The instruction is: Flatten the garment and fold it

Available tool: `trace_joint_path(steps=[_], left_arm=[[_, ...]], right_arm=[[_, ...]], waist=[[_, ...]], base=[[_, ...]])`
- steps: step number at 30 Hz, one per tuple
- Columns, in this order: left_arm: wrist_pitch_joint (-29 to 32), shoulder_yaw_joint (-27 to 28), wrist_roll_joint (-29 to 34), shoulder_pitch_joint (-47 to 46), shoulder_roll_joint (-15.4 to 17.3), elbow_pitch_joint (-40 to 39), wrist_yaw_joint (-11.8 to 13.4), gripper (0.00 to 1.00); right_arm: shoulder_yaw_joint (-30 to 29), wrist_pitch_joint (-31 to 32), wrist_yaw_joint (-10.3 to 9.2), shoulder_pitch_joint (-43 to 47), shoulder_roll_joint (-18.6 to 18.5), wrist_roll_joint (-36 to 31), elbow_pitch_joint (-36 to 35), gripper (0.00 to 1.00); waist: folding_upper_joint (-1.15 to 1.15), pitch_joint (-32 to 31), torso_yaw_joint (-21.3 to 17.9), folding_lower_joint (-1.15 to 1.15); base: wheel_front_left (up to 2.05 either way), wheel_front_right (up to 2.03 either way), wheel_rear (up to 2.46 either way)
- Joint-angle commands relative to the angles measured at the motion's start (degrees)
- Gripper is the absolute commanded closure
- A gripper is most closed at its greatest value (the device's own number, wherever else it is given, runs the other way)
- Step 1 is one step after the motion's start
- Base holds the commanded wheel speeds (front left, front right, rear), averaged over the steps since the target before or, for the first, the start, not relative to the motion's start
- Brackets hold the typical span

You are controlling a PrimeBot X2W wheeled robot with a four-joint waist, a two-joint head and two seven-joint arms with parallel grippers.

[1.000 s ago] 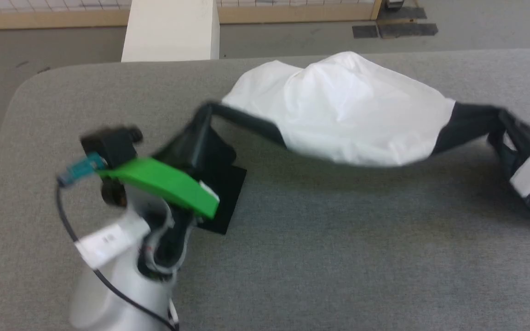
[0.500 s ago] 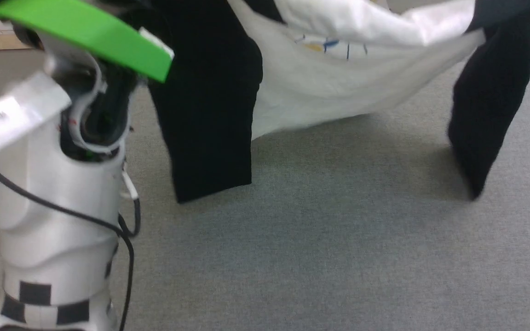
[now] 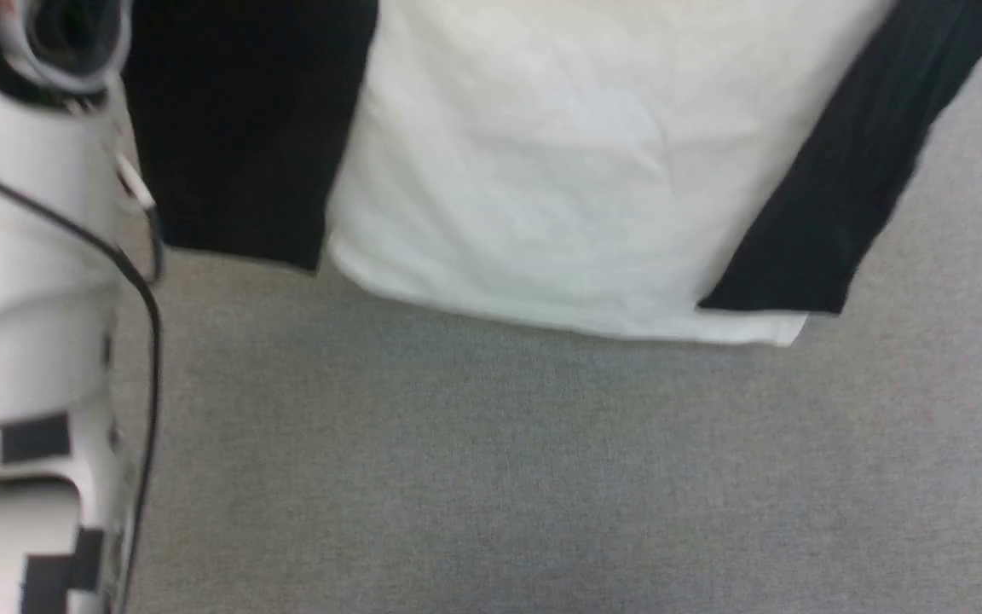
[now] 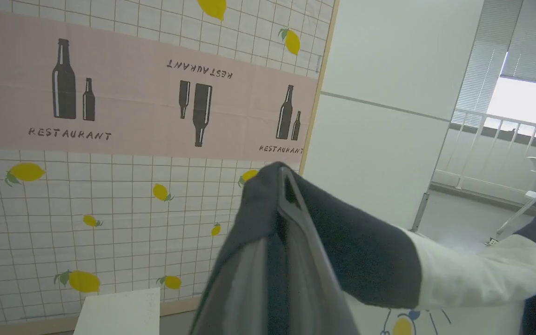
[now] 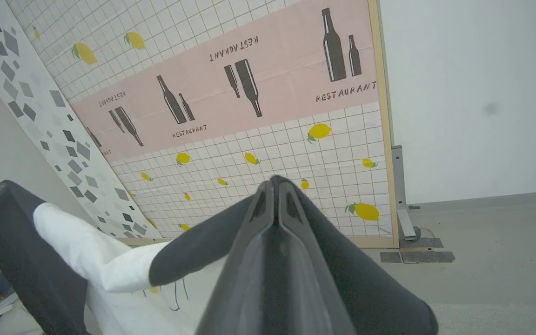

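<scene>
The soft white garment (image 3: 559, 170), with matte black sleeves, hangs spread out, its straight hem over the grey, felt-like worktop (image 3: 491, 477). Broad flat surface extends below the hem. The left gripper (image 4: 281, 179) and right gripper (image 5: 275, 186) each have their jaws pinched on black sleeve cloth.

The shirt (image 3: 559, 170) hangs spread flat above the grey surface (image 3: 542, 477), white body between two dangling black sleeves, straight hem lowest.
</scene>
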Motion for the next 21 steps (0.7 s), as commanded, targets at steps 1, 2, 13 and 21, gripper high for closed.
trace_joint_path(steps=[1,2,13,21], left_arm=[[0.28,-0.1,1.21,-2.83,0.79,1.36,0.52,1.0],[0.41,-0.18,1.64,-4.17,1.02,2.39,0.71,1.0],[-3.39,-1.51,8.89,-22.51,4.35,13.87,2.34,1.0],[-12.05,-1.49,9.46,-27.49,3.31,22.02,0.76,1.0]], right_arm=[[0.34,-0.41,-0.08,-3.07,0.36,-1.44,1.23,1.0],[0.33,-0.84,-0.08,-4.73,0.62,-2.21,2.18,1.0],[0.08,-12.02,-0.08,-23.93,3.11,-11.64,13.68,1.0],[1.48,-17.22,-0.08,-27.68,3.27,-13.23,19.56,1.0]], waist=[[0.0,5.1,-0.62,0.0],[0.0,6.2,-0.74,0.0],[0.0,19.21,-3.0,0.0],[0.0,23.75,-2.37,0.0]], base=[[0.0,0.0,0.0],[0.0,0.0,0.0],[0.0,0.0,0.0],[0.0,0.0,0.0]])
